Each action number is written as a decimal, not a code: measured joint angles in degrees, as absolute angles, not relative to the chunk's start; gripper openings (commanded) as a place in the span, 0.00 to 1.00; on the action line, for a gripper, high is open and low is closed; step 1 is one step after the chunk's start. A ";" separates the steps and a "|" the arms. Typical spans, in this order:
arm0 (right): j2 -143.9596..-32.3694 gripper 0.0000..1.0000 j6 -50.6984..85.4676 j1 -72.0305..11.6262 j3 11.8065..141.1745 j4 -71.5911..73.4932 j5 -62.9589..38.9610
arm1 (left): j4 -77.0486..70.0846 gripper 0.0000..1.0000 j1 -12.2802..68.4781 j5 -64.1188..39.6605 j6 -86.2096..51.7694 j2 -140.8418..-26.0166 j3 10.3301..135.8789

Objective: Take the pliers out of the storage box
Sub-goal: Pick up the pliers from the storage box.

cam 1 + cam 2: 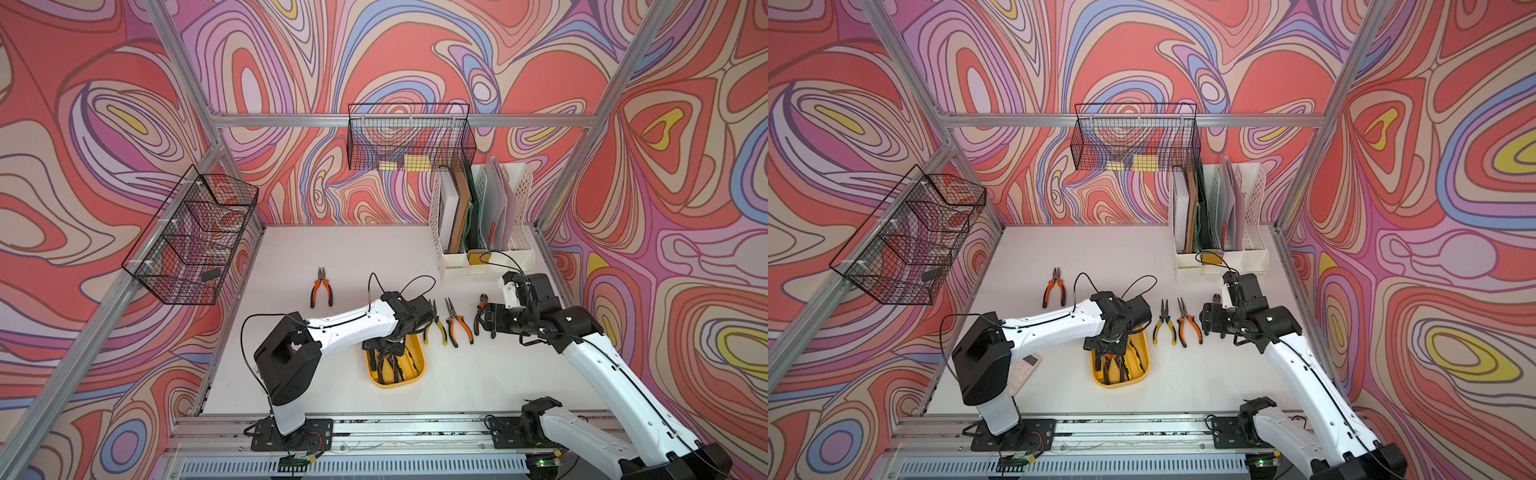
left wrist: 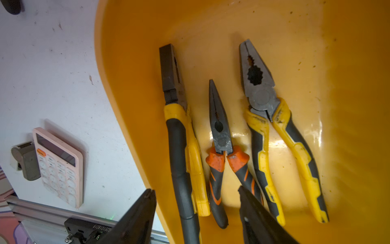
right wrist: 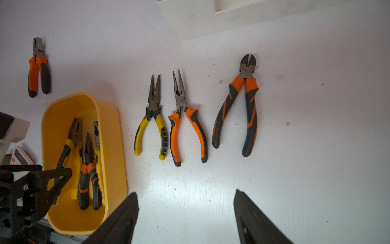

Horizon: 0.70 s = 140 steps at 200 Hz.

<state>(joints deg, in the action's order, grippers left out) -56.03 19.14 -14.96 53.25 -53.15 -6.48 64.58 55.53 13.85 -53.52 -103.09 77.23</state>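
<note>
On the left wall: black wire basket [image 1: 191,237] hung off the frame, well apart from the action.
Left edge of the white tabletop [image 1: 353,249]: pale pink calculator [image 1: 1025,370] lying flat, partly tucked behind the left arm.
Back-left of the table: orange-and-black blunt-nosed pliers [image 1: 321,287] all on their own, nose towards the back wall.
Left gripper [image 2: 195,190]: dipped into the handle end of the box with its black fingers [image 2: 143,211] parted to a middling gap. They sit either side of a couple of handles, but I can't see them pinching anything.
Storage box: shallow yellow plastic storage box [image 1: 417,376] with rounded corners, sitting near the front middle of the table.
Inside the box: three pairs side by side, noses to the back. They are yellow-and-black blunt pliers [image 2: 179,135] tipped on their side, orange-and-black needle-nose pliers [image 2: 219,135] in the middle, and yellow-and-black combination pliers [image 2: 261,99] lying flat.
Right of the box: a neat row out on the table. First come yellow-and-black long-nose pliers [image 3: 152,118], then orange-and-black long-nose pliers [image 3: 185,120], then orange-and-black side cutters [image 3: 242,105], none of them touching.
Right gripper [image 3: 186,192]: hanging over bare table on the handle side of that row, jaws spread wide, nothing in them.
Back right: white perforated file rack [image 1: 486,216] stuffed with folders.
</note>
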 measured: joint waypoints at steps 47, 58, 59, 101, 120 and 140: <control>-56.03 0.75 19.18 -14.96 53.23 -53.15 -6.46 | 66.46 0.55 56.66 15.90 -54.17 -107.85 79.77; -56.03 0.75 19.18 -14.96 53.25 -53.15 -6.46 | 66.92 0.54 56.77 16.53 -54.54 -108.27 79.99; -56.03 0.75 19.18 -14.96 53.25 -53.15 -6.46 | 66.96 0.53 56.77 16.60 -54.57 -108.27 79.99; -56.01 0.75 19.18 -14.96 53.23 -53.15 -6.46 | 70.22 0.50 56.99 19.66 -56.75 -108.29 80.14; -56.01 0.75 19.18 -14.96 53.25 -53.15 -6.46 | 71.44 0.49 57.04 20.80 -57.54 -108.29 80.16; -56.01 0.75 19.18 -14.96 53.23 -53.15 -6.46 | 72.38 0.48 57.04 21.56 -58.04 -108.49 80.16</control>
